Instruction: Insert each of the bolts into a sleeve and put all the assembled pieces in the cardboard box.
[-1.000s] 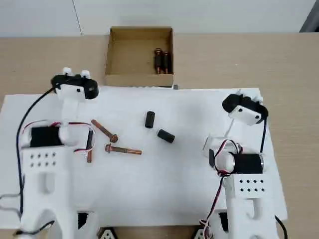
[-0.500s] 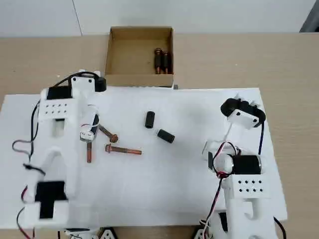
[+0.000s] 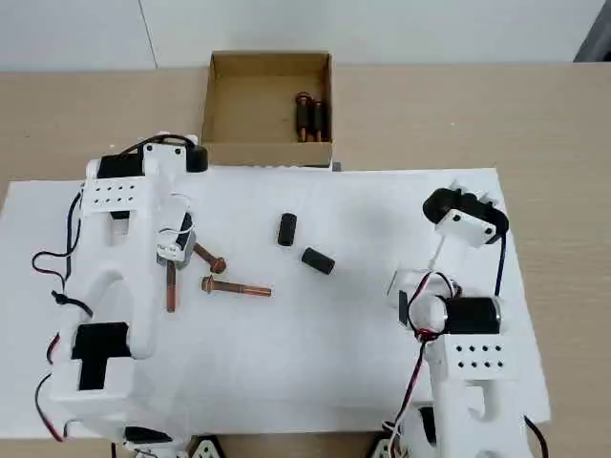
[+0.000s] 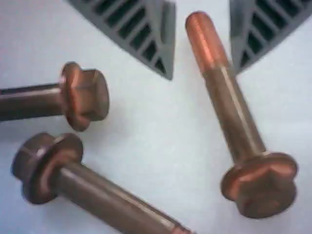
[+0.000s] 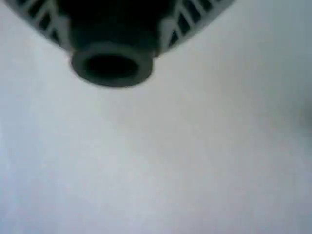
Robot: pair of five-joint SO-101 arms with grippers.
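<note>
Three copper bolts lie on the white sheet: one pointing toward the front edge, one slanted, one lying crosswise. My left gripper hangs low over them and is open. In the left wrist view its gripper straddles the tip of one bolt without touching it, with two more bolt heads beside it. Two black sleeves lie mid-sheet. My right gripper is shut on a third black sleeve. The cardboard box holds assembled pieces.
The white sheet covers the wooden table between the two arm bases. The box stands just past the sheet's far edge. Open sheet lies in front of the bolts and sleeves.
My left arm has unfolded and swung forward, bringing its gripper down over the bolts. The right arm has barely shifted. Bolts and sleeves stay where they were.
</note>
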